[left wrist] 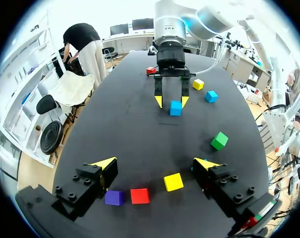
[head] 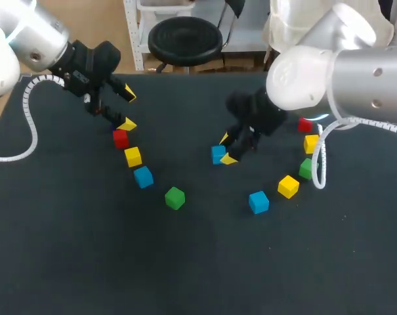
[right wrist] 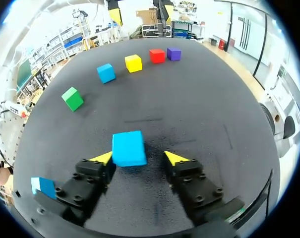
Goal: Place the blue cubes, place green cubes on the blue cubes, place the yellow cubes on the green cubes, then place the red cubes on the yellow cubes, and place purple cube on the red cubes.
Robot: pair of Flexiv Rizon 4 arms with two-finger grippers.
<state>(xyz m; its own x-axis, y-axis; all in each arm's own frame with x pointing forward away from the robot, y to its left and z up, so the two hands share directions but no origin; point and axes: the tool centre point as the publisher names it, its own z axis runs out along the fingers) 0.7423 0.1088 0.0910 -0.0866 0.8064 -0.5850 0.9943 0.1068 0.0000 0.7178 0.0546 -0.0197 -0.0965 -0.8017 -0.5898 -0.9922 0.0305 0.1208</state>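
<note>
As no cube sits on another yet, step: the 1st one, placing the blue cubes; I judge the task barely begun.
Right gripper [head: 226, 149]: near the middle of the table [head: 185, 262], fingers apart, straddling a blue cube [right wrist: 128, 148]. The cube lies close against 1 finger with a gap to the other, so nothing is clamped.
Left gripper [left wrist: 155, 163]: toward the far left corner, fingers spread wide and empty, above the purple cube [left wrist: 114, 198] and the red cube [left wrist: 140, 196].
Next move: I judge my right fingers must centre on the cube and close squarely on 2 opposite faces, or back away cleanly if it already sits where it belongs.
Left row: purple, red, a yellow cube [head: 132, 156], a 2nd blue cube [head: 143, 176] and a green cube [head: 174, 197], curving from the far left toward the middle.
Right row: a 2nd red cube [head: 305, 125], 2 yellow ones, a 2nd green cube [head: 306, 168] and a 3rd blue cube [head: 258, 202], toward the right edge.
In the way: nothing crowds the straddled cube. My right arm's white cable [head: 319, 161] hangs by the 2nd green cube and could brush it.
</note>
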